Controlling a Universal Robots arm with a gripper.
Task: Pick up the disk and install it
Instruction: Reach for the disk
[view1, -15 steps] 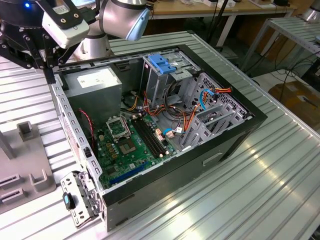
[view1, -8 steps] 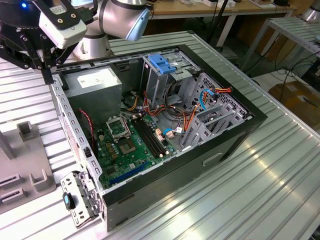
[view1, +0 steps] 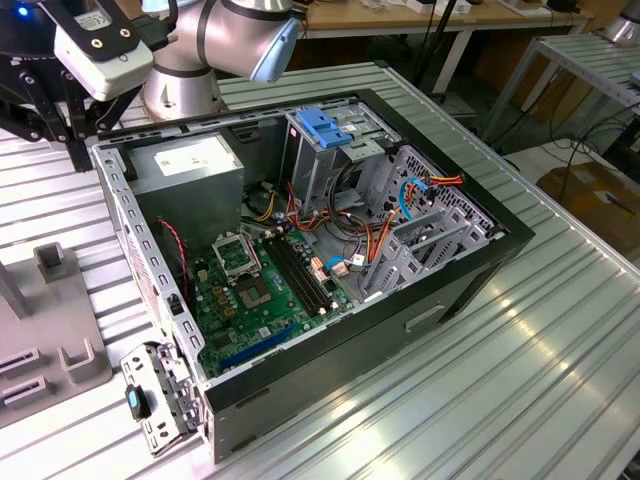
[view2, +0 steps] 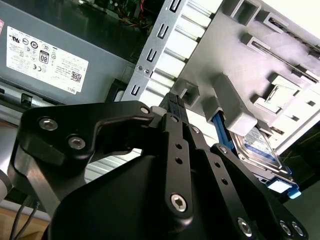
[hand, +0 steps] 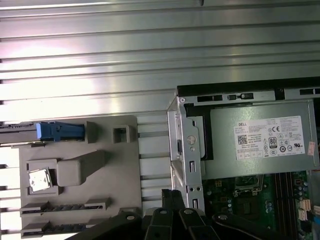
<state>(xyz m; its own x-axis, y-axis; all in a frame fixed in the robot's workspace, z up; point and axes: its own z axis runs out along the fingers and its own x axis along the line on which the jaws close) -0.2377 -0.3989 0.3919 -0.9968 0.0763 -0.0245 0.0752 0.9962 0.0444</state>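
Second wrist view: the tool (view2: 175, 100), jaws shut on nothing, hangs by the rim of the open computer case (view2: 150, 55), apart from the disk (view2: 257, 150), which stands slotted in a grey holder (view2: 280, 65) on the worktop (view2: 192, 40) beside the case. Likely hazards are the closed tool striking the holder's posts, or an off-centre grip tilting the disk and jamming it.

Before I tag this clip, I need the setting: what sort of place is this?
Probably a robotics lab or workshop: a robot arm stands by an opened computer case on a ribbed metal table, with workbenches behind.
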